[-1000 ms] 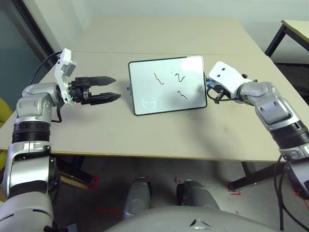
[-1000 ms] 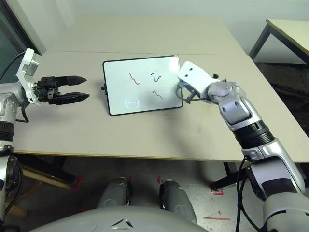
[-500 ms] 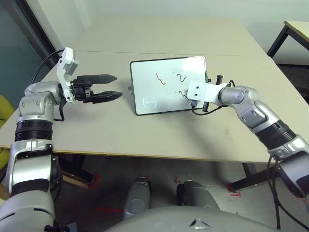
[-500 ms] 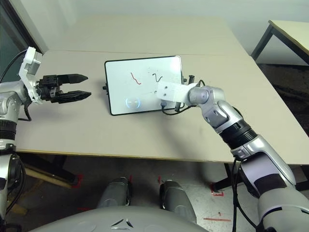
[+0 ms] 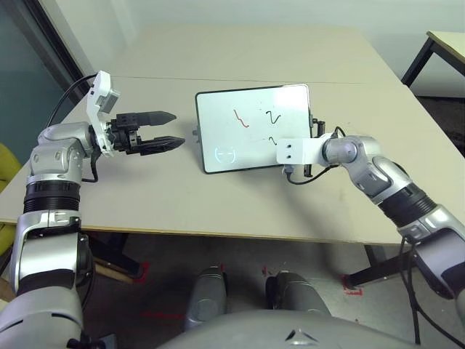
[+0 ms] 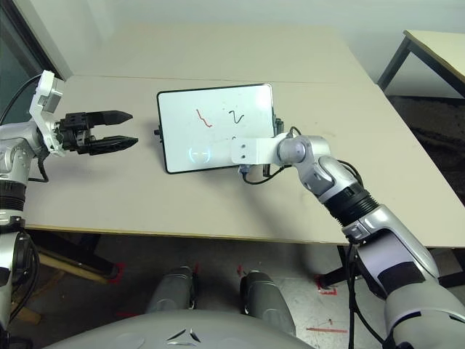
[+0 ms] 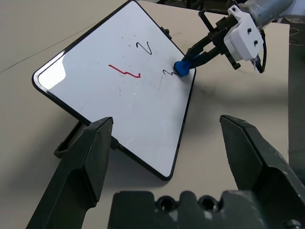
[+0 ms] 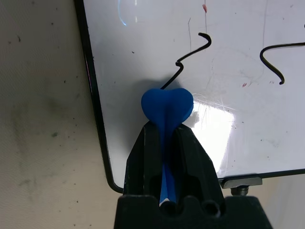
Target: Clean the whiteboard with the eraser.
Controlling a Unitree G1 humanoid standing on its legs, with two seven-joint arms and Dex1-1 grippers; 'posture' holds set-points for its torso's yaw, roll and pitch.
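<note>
From the head views the right gripper (image 7: 190, 59) is hidden under its white wrist housing (image 5: 298, 151), which lies across the near right corner of the whiteboard (image 5: 251, 127). The wrist views show more: its fingers (image 8: 143, 157) pinch the eraser (image 8: 167, 106), whose blue tip presses on the board at the end of a black squiggle (image 8: 190, 55), close to one framed edge. The left wrist view also shows that the board stands tilted on a small prop. A red zigzag (image 7: 124, 71) and a second black squiggle (image 7: 144, 46) sit on the rest of the white surface, and a faint bluish circle (image 5: 224, 154) marks the near left corner. The left gripper (image 5: 168, 129) hovers level with fingers spread, well apart from the board's left edge. Bare bench (image 5: 182, 196) lies open on all sides.
</note>
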